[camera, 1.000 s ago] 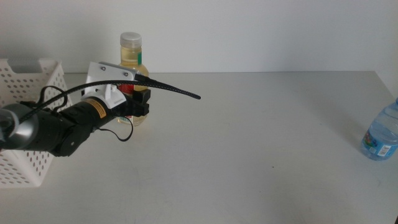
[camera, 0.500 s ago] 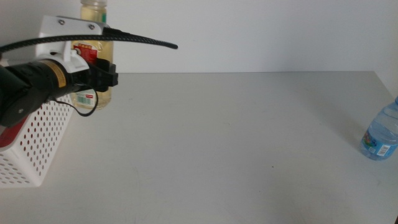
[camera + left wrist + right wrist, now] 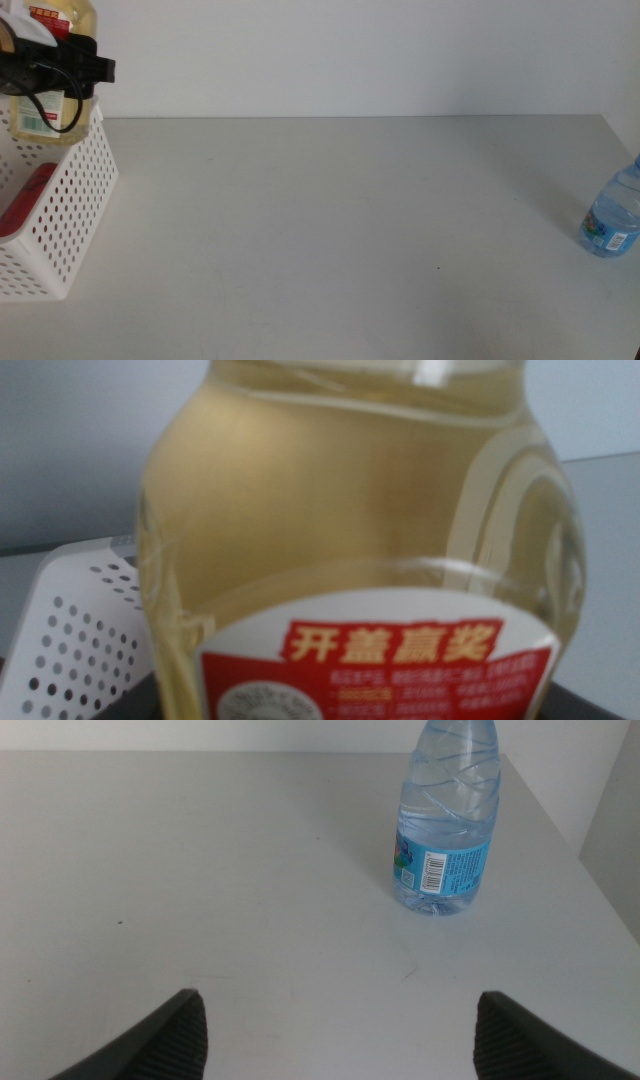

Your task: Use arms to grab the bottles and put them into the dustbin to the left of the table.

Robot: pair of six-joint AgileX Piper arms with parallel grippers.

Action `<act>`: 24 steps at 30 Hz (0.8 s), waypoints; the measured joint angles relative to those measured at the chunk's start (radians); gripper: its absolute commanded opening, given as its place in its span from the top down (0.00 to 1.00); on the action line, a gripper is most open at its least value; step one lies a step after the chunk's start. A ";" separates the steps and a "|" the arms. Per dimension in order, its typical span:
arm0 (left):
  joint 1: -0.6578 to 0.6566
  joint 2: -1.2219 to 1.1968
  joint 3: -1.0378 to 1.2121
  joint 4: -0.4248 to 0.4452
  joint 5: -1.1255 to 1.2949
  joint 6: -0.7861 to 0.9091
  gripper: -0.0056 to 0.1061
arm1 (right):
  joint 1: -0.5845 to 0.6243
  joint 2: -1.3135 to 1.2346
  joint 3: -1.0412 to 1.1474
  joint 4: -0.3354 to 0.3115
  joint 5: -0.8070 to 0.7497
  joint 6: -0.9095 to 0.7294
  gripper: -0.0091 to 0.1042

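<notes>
The yellow bottle (image 3: 48, 70) hangs in the air above the white basket (image 3: 70, 205) at the table's far left corner, clamped in the left gripper (image 3: 60, 68); only its lower body with the red-and-white label shows in the middle view. In the left wrist view the bottle (image 3: 360, 560) fills nearly the whole picture, with a corner of the perforated basket (image 3: 80, 620) behind it. A red can (image 3: 25, 200) lies inside the basket, seen through its open top. The left arm reaches in from the left side, a black cable looped below the gripper. The water bottle (image 3: 612, 215) stands upright at the table's right edge, well apart from the basket. The right gripper (image 3: 330, 1030) hovers near it, jaws spread wide, the bottle (image 3: 447, 815) standing ahead. The grey table (image 3: 350, 230) between basket and water bottle is bare.
</notes>
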 measured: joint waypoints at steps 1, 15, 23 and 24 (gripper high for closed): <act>0.000 0.000 -0.023 -0.024 0.043 0.039 0.97 | 0.000 0.000 0.000 0.000 0.000 0.000 0.09; 0.154 0.129 -0.370 -0.216 0.524 0.399 0.97 | 0.000 0.000 0.000 0.000 0.000 0.000 0.09; 0.317 0.256 -0.437 -0.333 0.670 0.520 0.97 | 0.000 0.000 0.000 0.000 0.000 0.000 0.09; 0.330 0.266 -0.437 -0.341 0.678 0.521 0.97 | 0.000 0.000 0.000 0.000 0.000 0.000 0.09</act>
